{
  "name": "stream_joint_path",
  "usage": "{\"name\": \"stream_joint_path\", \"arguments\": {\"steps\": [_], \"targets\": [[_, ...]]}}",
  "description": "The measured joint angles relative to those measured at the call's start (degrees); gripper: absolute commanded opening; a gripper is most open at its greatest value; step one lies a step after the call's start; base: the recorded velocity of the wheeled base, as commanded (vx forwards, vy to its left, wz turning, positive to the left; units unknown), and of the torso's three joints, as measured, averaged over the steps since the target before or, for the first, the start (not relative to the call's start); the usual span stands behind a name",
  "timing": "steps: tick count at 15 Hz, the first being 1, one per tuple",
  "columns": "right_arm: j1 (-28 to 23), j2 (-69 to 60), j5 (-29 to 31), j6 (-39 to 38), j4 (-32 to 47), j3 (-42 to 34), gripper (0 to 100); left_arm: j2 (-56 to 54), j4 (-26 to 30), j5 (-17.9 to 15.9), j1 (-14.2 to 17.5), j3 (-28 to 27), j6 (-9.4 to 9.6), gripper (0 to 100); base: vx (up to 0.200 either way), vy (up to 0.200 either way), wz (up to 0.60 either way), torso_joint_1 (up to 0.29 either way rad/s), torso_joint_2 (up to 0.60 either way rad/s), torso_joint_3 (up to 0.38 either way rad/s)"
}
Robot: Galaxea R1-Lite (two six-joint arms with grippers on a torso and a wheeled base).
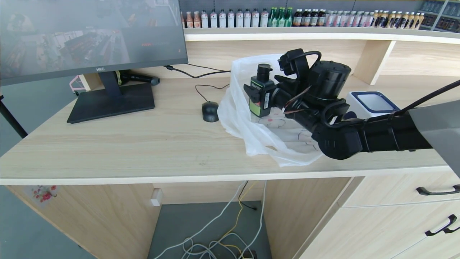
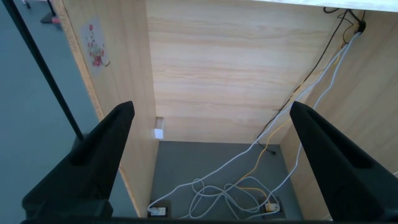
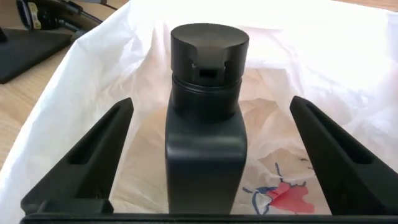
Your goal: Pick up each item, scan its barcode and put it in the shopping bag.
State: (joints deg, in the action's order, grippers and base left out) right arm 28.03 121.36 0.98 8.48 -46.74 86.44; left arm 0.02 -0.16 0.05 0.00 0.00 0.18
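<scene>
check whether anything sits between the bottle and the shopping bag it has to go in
Nothing visible does. The black bottle stands upright between the right gripper's spread fingers, right at the open mouth of the white shopping bag, with only the bag's plastic behind and below it.

The bottle (image 3: 205, 124) runs out of the right wrist view at its base, so what bears it cannot be told, and in the head view the right gripper (image 1: 260, 95) covers part of its label. The right arm (image 1: 377, 136) hides one side of the bag (image 1: 237, 118) and a corner of the scanner (image 1: 375, 102). The monitor (image 1: 90, 36) is cut off at the picture's top and left, and the drinks (image 1: 305, 18) on the shelf (image 1: 323, 35) are too small to tell apart.
</scene>
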Motion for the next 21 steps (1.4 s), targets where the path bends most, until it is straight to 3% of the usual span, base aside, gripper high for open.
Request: {"name": "stream_joint_path", "arguments": {"steps": [6,13,15,18,19,21], "targets": [[0.0,-6.7,-0.1,1.5,-4.2,-9.5,100,0.0,0.0,0.0,0.0,0.0,-0.02,100,0.000,0.000,0.00,0.000,0.00,0.000],[1.5,-20.4,0.5,1.5,-15.7,-33.9,100,0.0,0.0,0.0,0.0,0.0,-0.02,100,0.000,0.000,0.00,0.000,0.00,0.000],[3.0,-24.4,0.8,1.5,-20.7,-43.1,100,0.0,0.0,0.0,0.0,0.0,0.00,100,0.000,0.000,0.00,0.000,0.00,0.000],[5.2,-28.4,3.8,0.2,-36.1,-57.4,100,0.0,0.0,0.0,0.0,0.0,0.00,100,0.000,0.000,0.00,0.000,0.00,0.000],[6.4,-29.0,6.6,-1.0,-41.0,-61.0,100,0.0,0.0,0.0,0.0,0.0,0.00,100,0.000,0.000,0.00,0.000,0.00,0.000],[8.3,-29.4,10.8,-2.8,-43.1,-63.6,100,0.0,0.0,0.0,0.0,0.0,0.00,100,0.000,0.000,0.00,0.000,0.00,0.000]]}}
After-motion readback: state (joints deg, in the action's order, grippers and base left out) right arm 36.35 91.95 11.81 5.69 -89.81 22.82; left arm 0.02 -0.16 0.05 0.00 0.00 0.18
